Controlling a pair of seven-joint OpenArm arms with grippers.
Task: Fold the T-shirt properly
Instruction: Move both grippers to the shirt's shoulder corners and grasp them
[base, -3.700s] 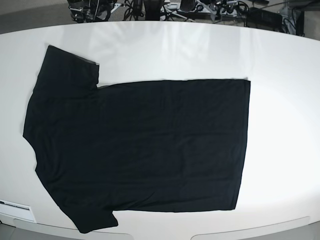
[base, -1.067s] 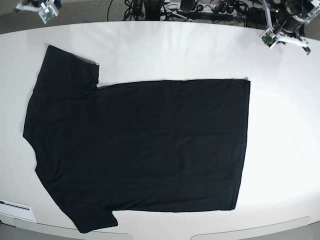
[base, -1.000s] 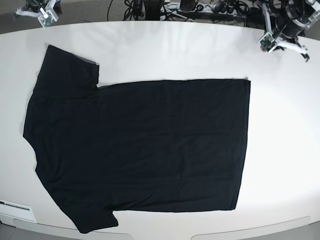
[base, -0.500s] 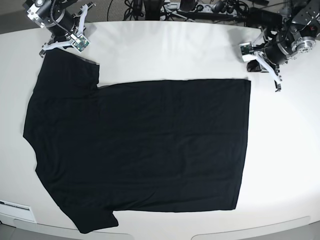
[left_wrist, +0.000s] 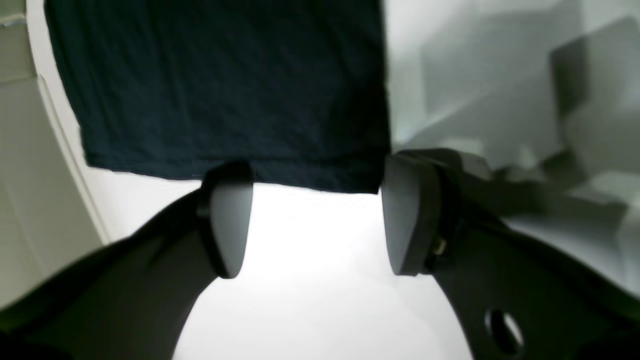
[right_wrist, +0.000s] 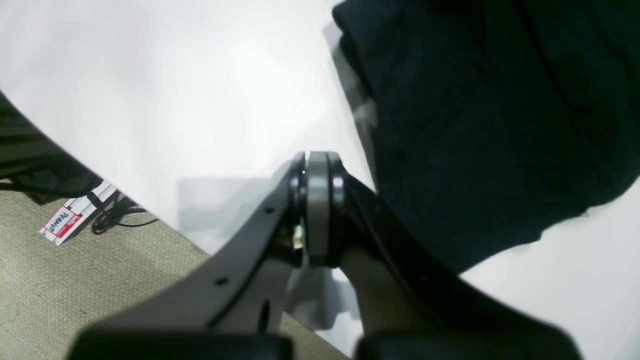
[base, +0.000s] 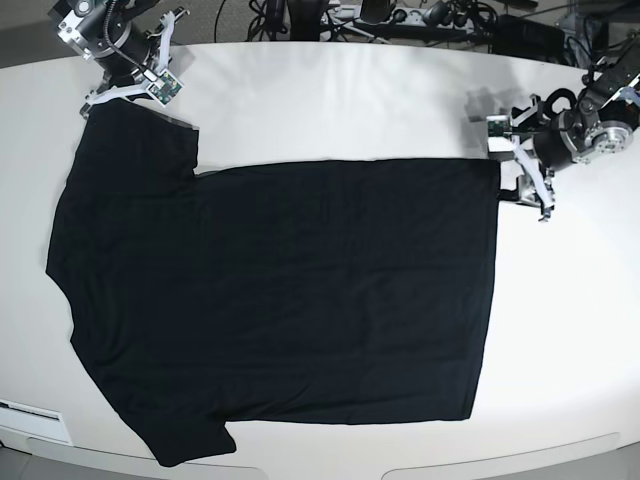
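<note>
The black T-shirt (base: 280, 300) lies spread flat on the white table (base: 400, 100), sleeves toward the left and straight hem toward the right. My left gripper (base: 520, 168) hovers at the hem's far right corner. In the left wrist view it (left_wrist: 320, 222) stands open, with the grey pads (left_wrist: 227, 225) above the T-shirt's hem (left_wrist: 225, 100) and its edge showing between their tips. My right gripper (base: 125, 92) sits at the far sleeve's tip. In the right wrist view it (right_wrist: 320, 205) is shut on nothing, with the T-shirt sleeve (right_wrist: 500, 125) just beside it.
Cables and power strips (base: 400, 15) lie beyond the table's far edge. A white label (base: 30, 410) is stuck at the front left edge. Carpeted floor with a small red-printed tag (right_wrist: 62, 225) shows past the table's rim in the right wrist view.
My left arm has come in from the far right rim to the hem's corner and its gripper has opened. My right arm reached the far sleeve half a second ago and has hardly moved since.
</note>
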